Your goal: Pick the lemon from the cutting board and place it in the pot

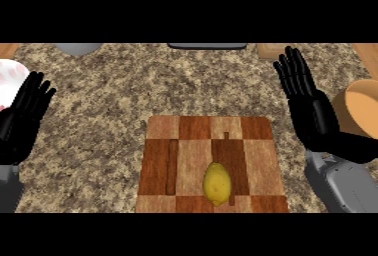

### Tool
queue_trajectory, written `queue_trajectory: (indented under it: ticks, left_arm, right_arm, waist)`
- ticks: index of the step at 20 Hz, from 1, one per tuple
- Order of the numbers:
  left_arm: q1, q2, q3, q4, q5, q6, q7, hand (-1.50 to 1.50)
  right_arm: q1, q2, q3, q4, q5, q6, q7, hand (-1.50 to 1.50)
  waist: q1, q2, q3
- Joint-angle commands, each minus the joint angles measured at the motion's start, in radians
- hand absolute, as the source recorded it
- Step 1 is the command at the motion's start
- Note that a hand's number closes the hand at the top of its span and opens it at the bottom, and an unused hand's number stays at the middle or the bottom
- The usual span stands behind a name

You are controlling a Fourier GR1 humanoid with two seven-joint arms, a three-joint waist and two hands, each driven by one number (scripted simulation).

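Lying on board: lemon (216,183), yellow, long axis pointing away from the robot, on the near half of the board and slightly right of its middle; nothing touches it.
Board (168,150): wooden, chequered in light and dark squares, flat on the counter (103,100), between the two hands, nearer the right one.
Pot (362,106): tan and round, at the view's right edge, cut off by that edge and partly hidden behind the right hand; the part of its inside that shows is plain tan.
Lemon to pot: well apart, the lemon is on the board, not in the pot.
Left hand (22,117): at the view's left edge, fingers straight and pointing up, spread apart, holding nothing.
Right hand (310,107): right of the board, fingers straight and up, apart, holding nothing.
Plate (10,75): white with pink spots, at the far left, behind the left hand.
Far edge: grey round thing (77,48) and dark flat thing (207,46), both cut off by the view.
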Motion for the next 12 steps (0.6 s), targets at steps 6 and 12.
queue_trajectory:
  ticks: [6,12]
  left_arm:
    - [-0.102,-0.070,0.008,-0.024,-0.059,0.113,-0.039,0.00]
    - [-0.106,-0.103,-0.014,-0.032,-0.059,0.125,0.011,0.00]
  right_arm:
    - [-0.101,-0.209,-0.078,-0.001,-0.308,0.552,0.043,1.50]
    - [0.134,-0.349,-0.020,0.082,0.228,0.369,-0.342,-1.50]
  waist:
    - [0.015,-0.015,0.034]
    - [-0.004,-0.021,0.032]
